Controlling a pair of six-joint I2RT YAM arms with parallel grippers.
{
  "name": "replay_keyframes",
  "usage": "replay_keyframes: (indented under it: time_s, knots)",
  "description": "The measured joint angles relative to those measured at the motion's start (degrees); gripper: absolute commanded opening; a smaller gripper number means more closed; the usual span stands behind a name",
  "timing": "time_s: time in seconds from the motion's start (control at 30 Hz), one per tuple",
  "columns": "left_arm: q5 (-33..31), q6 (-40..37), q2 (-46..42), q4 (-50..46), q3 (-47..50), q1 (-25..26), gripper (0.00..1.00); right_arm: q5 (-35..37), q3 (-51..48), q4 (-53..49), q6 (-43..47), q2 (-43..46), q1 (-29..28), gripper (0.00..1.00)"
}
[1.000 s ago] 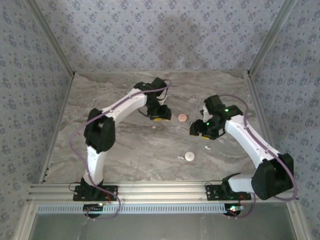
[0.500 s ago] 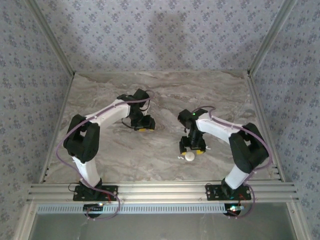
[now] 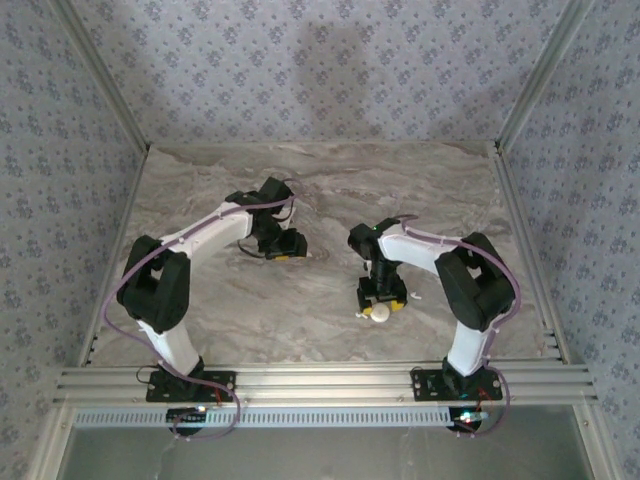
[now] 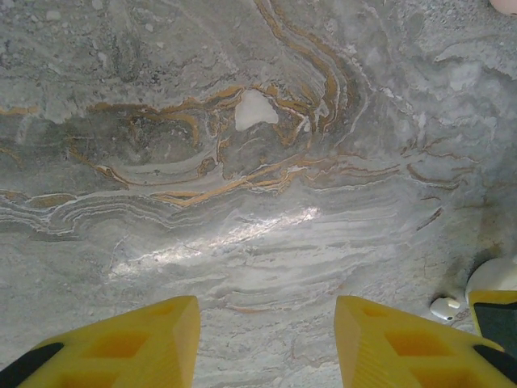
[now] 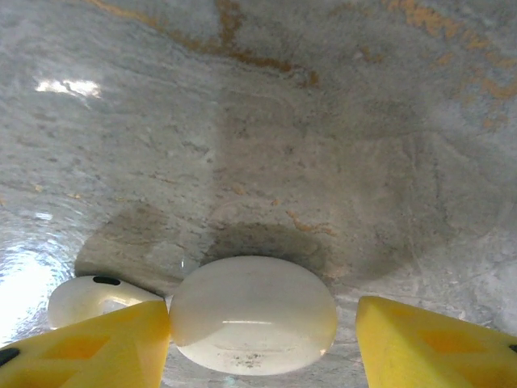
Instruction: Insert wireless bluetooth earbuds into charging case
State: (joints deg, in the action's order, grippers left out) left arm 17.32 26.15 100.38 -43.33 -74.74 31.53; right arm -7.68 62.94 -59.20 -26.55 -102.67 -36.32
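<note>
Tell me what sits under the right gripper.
Under the right gripper, between open fingers, lies a white oval case on the marble table, closed, so its inside is hidden. One white earbud rests beside it, partly covered by a yellow finger.

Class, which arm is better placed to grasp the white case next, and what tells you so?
Probably right. The right claw is open low over the white case, which lies between its yellow fingers, an earbud just beside it. The left claw is open over bare table, away from the case.
</note>
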Motion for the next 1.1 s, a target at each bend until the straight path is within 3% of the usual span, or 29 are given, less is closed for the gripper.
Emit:
replay_keyframes:
  time_s: [0.33,0.47,0.67,0.9,1.1]
  knots:
    - [0.2,0.0,0.0,0.2,0.1,0.0,0.46,-0.8,-2.2,0.7,0.0,-0.1,0.0,0.57]
    - [0.2,0.0,-0.1,0.6,0.2,0.0,0.45,-1.0,-2.5,0.8,-0.1,0.0,0.0,0.49]
    - [0.2,-0.5,-2.4,2.8,0.6,0.0,0.44,-0.4,-3.0,1.1,-1.2,3.0,0.3,0.48]
    - [0.3,-7.0,-14.5,13.7,5.2,0.0,0.45,2.3,0.2,6.6,-2.7,17.1,2.1,0.48]
    - [3.3,-16.1,-23.1,29.8,13.2,0.0,0.46,0.5,0.2,25.5,-4.5,27.1,2.1,0.47]
